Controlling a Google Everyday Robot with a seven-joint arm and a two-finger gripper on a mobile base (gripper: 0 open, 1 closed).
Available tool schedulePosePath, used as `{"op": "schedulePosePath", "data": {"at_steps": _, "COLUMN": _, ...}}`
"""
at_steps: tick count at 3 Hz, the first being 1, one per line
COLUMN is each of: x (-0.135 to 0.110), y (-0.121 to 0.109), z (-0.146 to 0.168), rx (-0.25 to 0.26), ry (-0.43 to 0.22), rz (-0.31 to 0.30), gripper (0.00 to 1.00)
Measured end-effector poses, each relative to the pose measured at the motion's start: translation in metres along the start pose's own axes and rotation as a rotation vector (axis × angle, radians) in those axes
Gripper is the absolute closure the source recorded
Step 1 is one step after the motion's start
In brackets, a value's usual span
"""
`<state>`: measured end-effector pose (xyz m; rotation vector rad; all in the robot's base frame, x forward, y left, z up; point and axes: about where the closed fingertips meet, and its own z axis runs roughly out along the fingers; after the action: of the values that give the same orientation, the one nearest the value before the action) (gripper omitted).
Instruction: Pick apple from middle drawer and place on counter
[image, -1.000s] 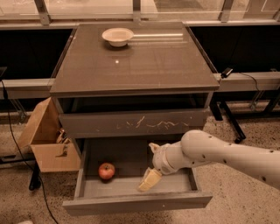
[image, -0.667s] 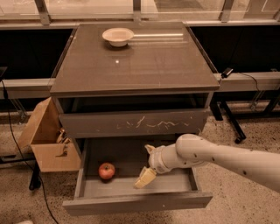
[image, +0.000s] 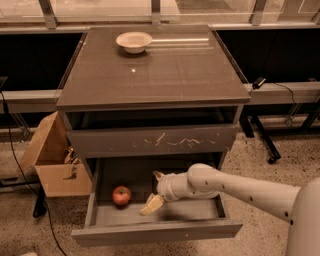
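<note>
The red apple (image: 121, 195) lies on the grey floor of the open middle drawer (image: 165, 231), at its left side. My gripper (image: 151, 190) is inside the drawer, just right of the apple and apart from it. Its fingers are spread open, with one cream fingertip (image: 150, 204) low over the drawer floor, and it holds nothing. My white arm reaches in from the lower right. The grey-brown counter (image: 170, 70) is the cabinet top above.
A cream shallow bowl (image: 134, 41) stands at the back left of the counter. The drawer front with pale scratch marks (image: 152, 142) is shut above the open drawer. An open cardboard box (image: 50, 157) sits on the floor to the left of the cabinet.
My gripper has moved left inside the drawer, closer to the apple. The apple has not moved.
</note>
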<state>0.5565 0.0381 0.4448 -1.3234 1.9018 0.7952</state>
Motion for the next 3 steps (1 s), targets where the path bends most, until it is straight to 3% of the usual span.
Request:
{"op": "schedulePosePath", "data": {"at_steps": 1, "x": 0.000, "y": 0.000, "z": 0.000, "rx": 0.000, "ry": 0.000, "rz": 0.000, "gripper": 0.00}}
{"op": "schedulePosePath", "data": {"at_steps": 3, "x": -0.023, "y": -0.002, "z": 0.041, "rx": -0.053, "ry": -0.086, "rz": -0.064, "gripper": 0.00}}
